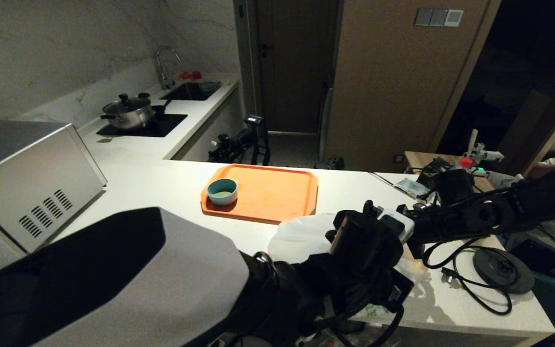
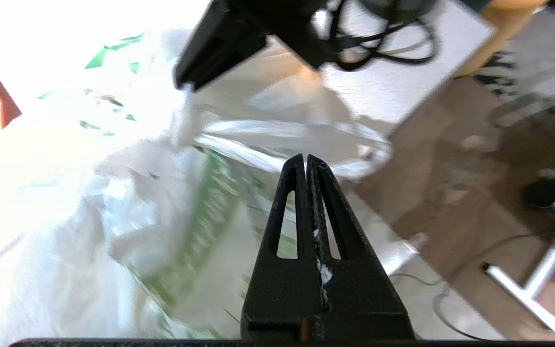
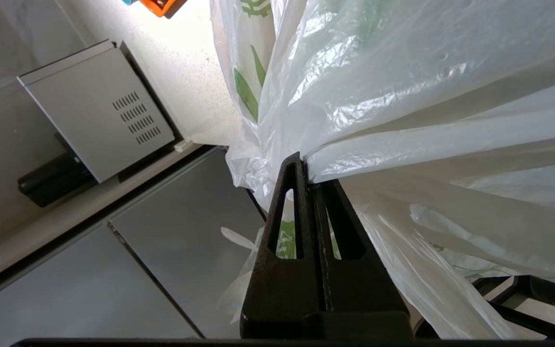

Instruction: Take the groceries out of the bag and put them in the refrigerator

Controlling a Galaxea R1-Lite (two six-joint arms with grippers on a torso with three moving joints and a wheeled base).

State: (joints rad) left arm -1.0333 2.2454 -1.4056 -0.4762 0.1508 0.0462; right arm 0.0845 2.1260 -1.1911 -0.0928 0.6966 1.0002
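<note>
Bag-opening step. The right hand (image 3: 306, 168) is clamped on a fold of the bag (image 3: 403, 96) at the bench's (image 1: 162, 183) near edge, right of the orange tray (image 1: 277, 193). The left hand (image 2: 305, 161) hovers over the bag, pinched together and empty. Next move probably requires spreading it to reach in for groceries.

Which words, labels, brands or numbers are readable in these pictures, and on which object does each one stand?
No text can be read.
bag: green printed marks, only fragments visible in the folds, not legible.
wall panel: no legible marking.
silver box with vent slots: no label visible.
</note>
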